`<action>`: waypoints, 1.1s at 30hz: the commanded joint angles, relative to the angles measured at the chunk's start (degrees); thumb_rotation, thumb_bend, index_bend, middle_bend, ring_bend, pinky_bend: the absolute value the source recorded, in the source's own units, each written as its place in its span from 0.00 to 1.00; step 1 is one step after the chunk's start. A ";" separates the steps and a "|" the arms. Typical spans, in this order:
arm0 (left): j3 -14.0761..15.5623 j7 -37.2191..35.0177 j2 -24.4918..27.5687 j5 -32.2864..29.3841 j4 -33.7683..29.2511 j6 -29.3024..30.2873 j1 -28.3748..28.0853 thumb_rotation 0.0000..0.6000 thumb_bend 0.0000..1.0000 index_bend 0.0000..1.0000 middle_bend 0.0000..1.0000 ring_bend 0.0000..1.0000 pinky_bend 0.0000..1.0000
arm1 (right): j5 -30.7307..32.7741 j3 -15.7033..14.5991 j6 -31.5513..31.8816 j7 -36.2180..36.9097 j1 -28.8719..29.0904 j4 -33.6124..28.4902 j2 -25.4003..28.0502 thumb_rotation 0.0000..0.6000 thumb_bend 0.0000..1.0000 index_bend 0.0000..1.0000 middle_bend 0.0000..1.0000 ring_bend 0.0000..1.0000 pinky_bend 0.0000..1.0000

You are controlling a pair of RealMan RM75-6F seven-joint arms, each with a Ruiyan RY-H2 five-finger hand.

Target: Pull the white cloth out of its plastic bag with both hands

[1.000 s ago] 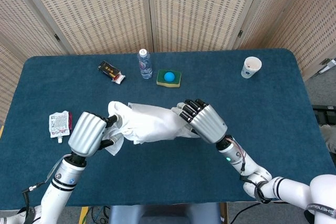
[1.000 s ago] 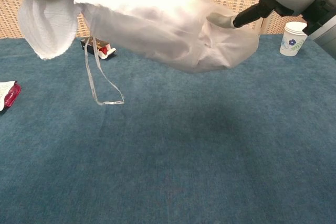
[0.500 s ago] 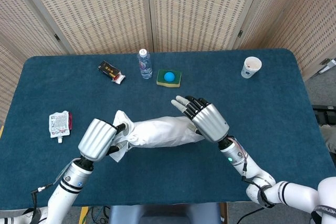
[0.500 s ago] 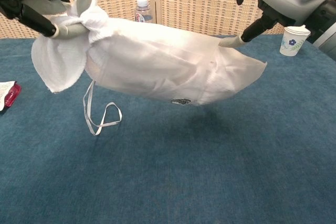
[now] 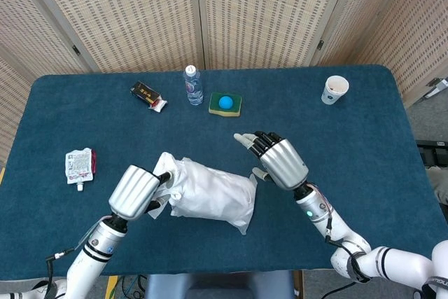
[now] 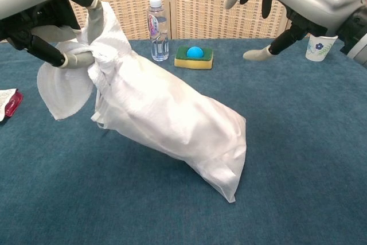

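Since half a second ago your right hand (image 5: 276,159) has let go of the bag's far end, and the plastic bag (image 6: 178,121) has dropped from a stretched span to a slant, its bottom corner now down on the surface (image 5: 364,145). That right hand hangs released, fingers spread, just off the bag at its 3 o'clock in the head view and apart from it. Your left hand (image 5: 138,190) is clenched around the bunched neck of the bag, where a flap of white cloth (image 6: 60,90) spills out toward 9 o'clock. Most of the cloth still sits inside the bag, so the pull is barely begun.

The risk from here, as I judge it: with only one hand holding, any further tug at the neck drags bag and cloth together, since nothing anchors the closed end. If your left grasp pinches both film and fabric, the cloth cannot slide free.

Farther out, at 12 o'clock, stand a water bottle (image 5: 192,85) and a sponge (image 5: 225,103); a paper cup (image 5: 335,89) sits toward 2 o'clock.
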 commanded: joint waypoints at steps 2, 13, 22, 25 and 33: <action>0.45 0.25 -0.41 0.30 0.45 -0.17 0.18 1.00 0.58 0.76 1.00 1.00 1.00 | 0.89 -0.69 -1.37 -0.67 -0.51 -1.52 0.73 1.00 0.00 0.16 0.30 0.27 0.46; 0.66 0.28 -0.90 0.68 0.78 -0.38 0.55 1.00 0.58 0.76 1.00 1.00 1.00 | 8.94 -3.15 -10.09 -4.71 -2.10 -8.57 4.06 1.00 0.00 0.35 0.99 0.99 1.00; 0.83 0.38 -1.61 0.61 1.13 -0.68 0.75 1.00 0.58 0.76 1.00 1.00 1.00 | 14.22 -3.79 -15.17 -9.35 -1.76 -8.96 3.65 1.00 0.07 0.36 1.00 1.00 1.00; 0.88 0.32 -1.83 0.69 1.34 -0.70 0.84 1.00 0.58 0.76 1.00 1.00 1.00 | 15.23 -3.97 -16.25 -10.73 -1.55 -8.30 2.96 1.00 0.11 0.36 1.00 1.00 1.00; 0.87 0.09 -2.08 0.87 1.54 -0.55 1.11 1.00 0.58 0.76 1.00 1.00 1.00 | 18.20 -3.77 -18.62 -13.90 -0.74 -7.36 1.85 1.00 0.27 0.36 1.00 1.00 1.00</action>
